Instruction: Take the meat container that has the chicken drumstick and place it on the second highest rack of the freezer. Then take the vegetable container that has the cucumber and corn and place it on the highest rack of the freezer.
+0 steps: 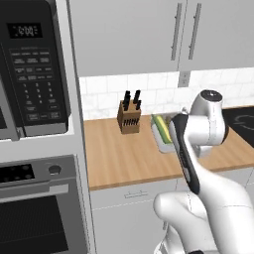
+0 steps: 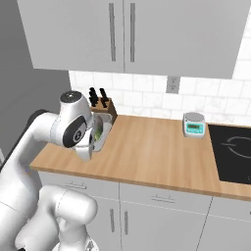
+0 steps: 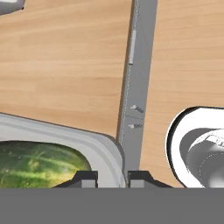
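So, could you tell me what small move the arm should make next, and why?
Probably lift the vegetable container straight up off the wooden counter. In the hand view the gripper looks closed on its grey rim, cucumber inside, and the tray appears tilted, so it should clear the knife block.

Arm [image 1: 208,144]: glossy white rounded shells, bulbous joints. Black band along one link, dark cap ring on top joint. Gripper [image 3: 112,178]: two small dark fingertips.

Knife block [image 1: 129,118] just left of tray [image 1: 161,141]; counter [image 2: 157,152] right open.
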